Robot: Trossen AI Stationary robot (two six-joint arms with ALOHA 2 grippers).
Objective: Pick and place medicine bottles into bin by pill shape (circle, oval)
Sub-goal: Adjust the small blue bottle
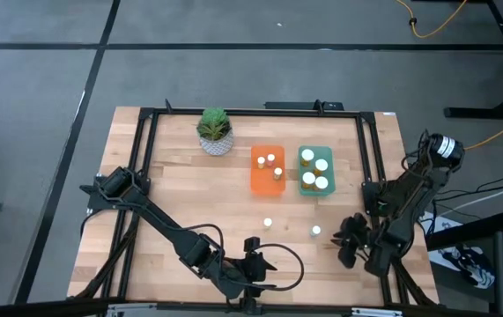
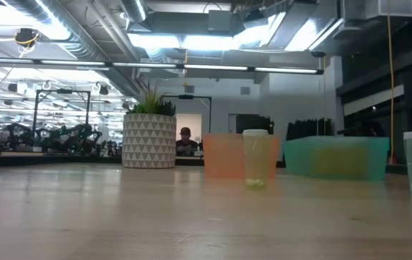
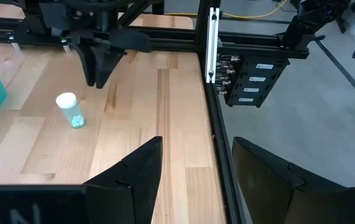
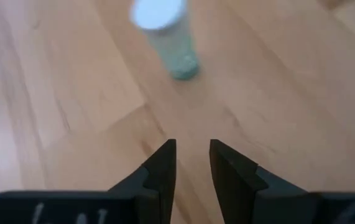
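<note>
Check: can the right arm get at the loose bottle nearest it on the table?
Probably yes. The bottle stands upright on bare wood ahead of the right gripper, nothing between; the nearly shut fingers must open first.

Overhead strip lights (image 2: 191, 66) glare white in low view; table (image 2: 191, 217) evenly lit, near boards soft. Right wrist view: bottle (image 4: 165, 31) blurred, fingers (image 4: 158, 168) sharp. High view even, shadows faint under arms.
</note>
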